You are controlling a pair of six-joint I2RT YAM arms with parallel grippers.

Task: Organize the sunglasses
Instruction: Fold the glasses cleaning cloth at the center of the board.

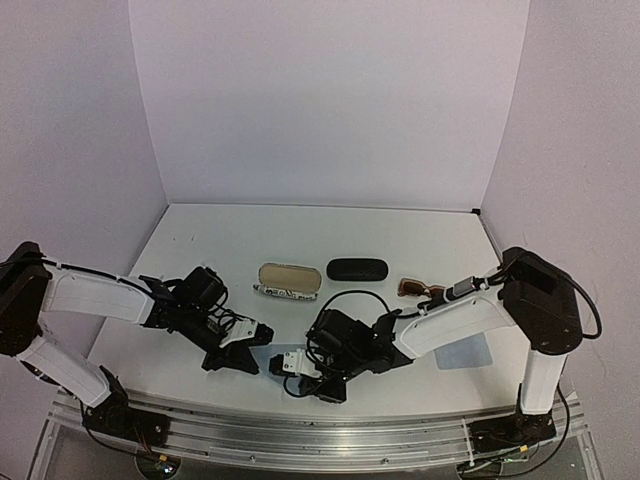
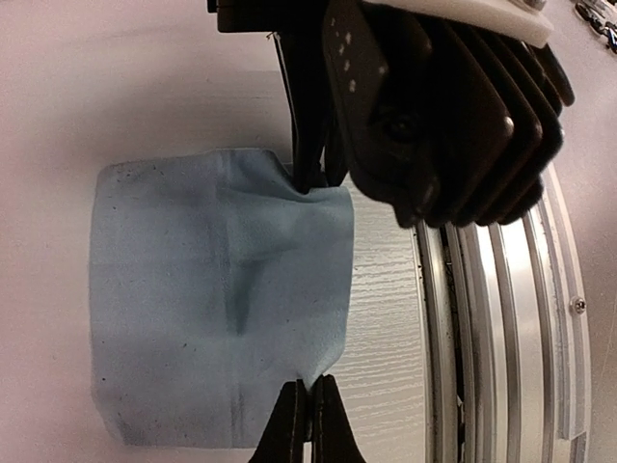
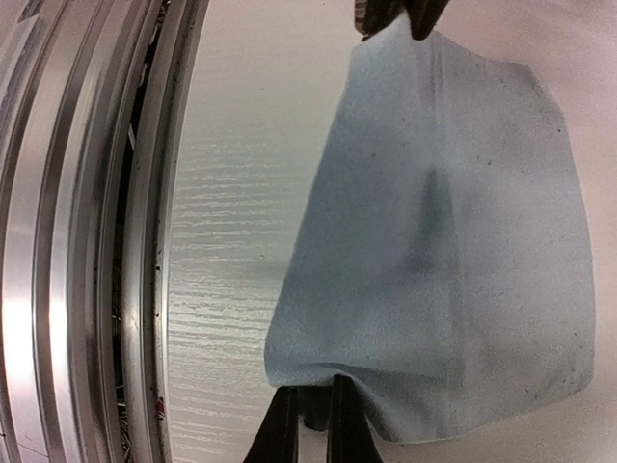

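The brown translucent-framed sunglasses (image 1: 420, 290) lay on the white tabletop (image 1: 220, 240) just beyond my right forearm, touched by neither hand. The white-framed pair I couldn't pick out for sure. A white-and-dark shape (image 1: 285, 293) sat against the near edge of the open tan-lined oval case (image 1: 287, 275), and it may have been them. The black oval case (image 1: 357, 269) sat shut between that case and the brown pair.

Nearer the rail, the left hand (image 2: 310, 388) and right hand (image 3: 313, 395) were each pinched together on opposite edges of a pale blue square cloth (image 2: 212, 289). It was stretched between them, though I couldn't tell whether it hung clear of the tabletop.

My worry was the grip: both held only a sliver of hem, so uneven pulling could have slipped one edge free and left the cloth crumpled. The hands also sat close to the aluminium rail (image 3: 87, 231) — a careless fold might have draped fabric over it. And swinging the right elbow back risked knocking the brown pair.
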